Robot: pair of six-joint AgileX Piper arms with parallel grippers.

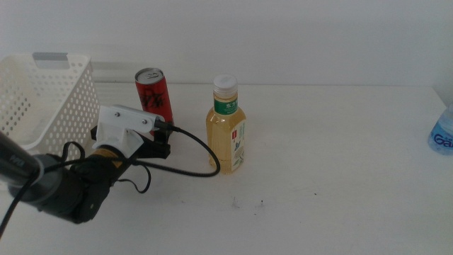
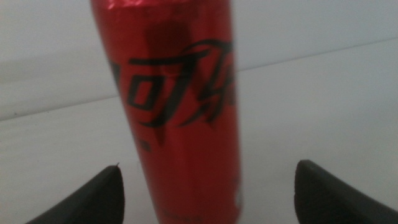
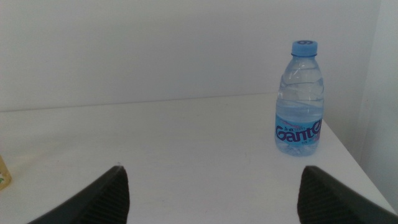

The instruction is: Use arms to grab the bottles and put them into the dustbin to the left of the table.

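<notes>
The slim red soda can [image 1: 154, 94] stands upright at the back of the table [image 1: 340, 191], right of the dustbin [image 1: 42, 99]. My left arm comes in from the lower left, and its gripper [image 1: 157, 144] is at the can's base. In the left wrist view the can [image 2: 177, 106] fills the middle, and the left gripper [image 2: 208, 190] is open with one jaw on each side of it, not touching. The tea bottle [image 1: 227, 127] stands just right of the can. The water bottle [image 1: 444, 133] is at the far right edge. My right gripper [image 3: 214, 186] is open and empty, and the water bottle [image 3: 300, 99] stands well ahead of it.
The arm's black cable [image 1: 191, 152] loops across the table to the tea bottle's foot. The dustbin's perforated wall is close to the left arm. The water bottle stands near the table's right edge [image 3: 348, 155]. Small dark specks [image 1: 248, 205] mark the tabletop.
</notes>
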